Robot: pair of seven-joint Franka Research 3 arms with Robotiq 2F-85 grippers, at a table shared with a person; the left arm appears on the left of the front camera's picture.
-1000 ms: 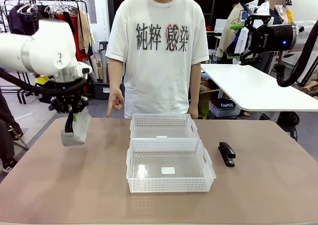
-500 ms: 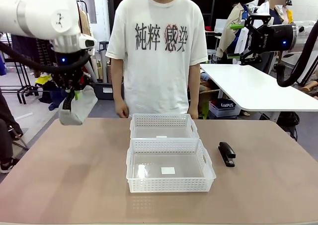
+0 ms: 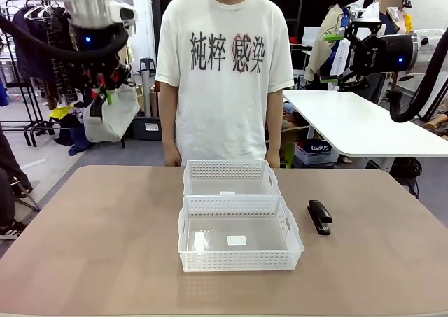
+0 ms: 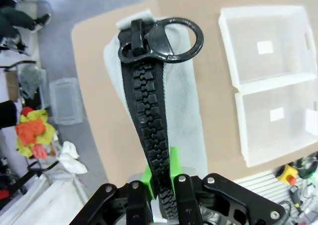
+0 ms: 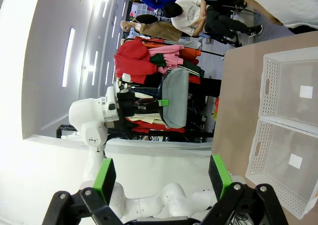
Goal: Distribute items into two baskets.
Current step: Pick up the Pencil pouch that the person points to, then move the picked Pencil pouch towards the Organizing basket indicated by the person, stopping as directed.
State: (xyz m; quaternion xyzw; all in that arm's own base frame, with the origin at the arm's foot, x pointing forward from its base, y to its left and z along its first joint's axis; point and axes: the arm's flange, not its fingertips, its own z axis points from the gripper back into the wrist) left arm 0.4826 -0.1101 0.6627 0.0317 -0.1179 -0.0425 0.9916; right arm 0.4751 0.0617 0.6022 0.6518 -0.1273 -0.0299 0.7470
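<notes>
High above the table's left edge in the front view, my left gripper (image 3: 103, 86) is shut on the grey pouch (image 3: 112, 117), which hangs in the air. Its green pads (image 4: 173, 161) pinch the pouch (image 4: 186, 101) at its black zipper, with the ring pull at the far end. The two baskets stand end to end at mid-table, the far one (image 3: 229, 179) and the near one (image 3: 238, 261) both hollow. Just right of them lies the black stapler (image 3: 319, 216). At the upper right my right gripper (image 3: 336, 57) hangs open, with nothing between its fingers (image 5: 104, 178).
A person in a white T-shirt (image 3: 224, 72) stands at the far edge behind the baskets, arms down. A white table (image 3: 357, 124) is at the back right and clothes racks (image 3: 42, 23) at the back left. Bare brown tabletop (image 3: 91, 247) lies around the baskets.
My left arm has lifted the pouch from just above the table to well above it. The person's pointing hand has dropped to the side. The right arm has not moved.
</notes>
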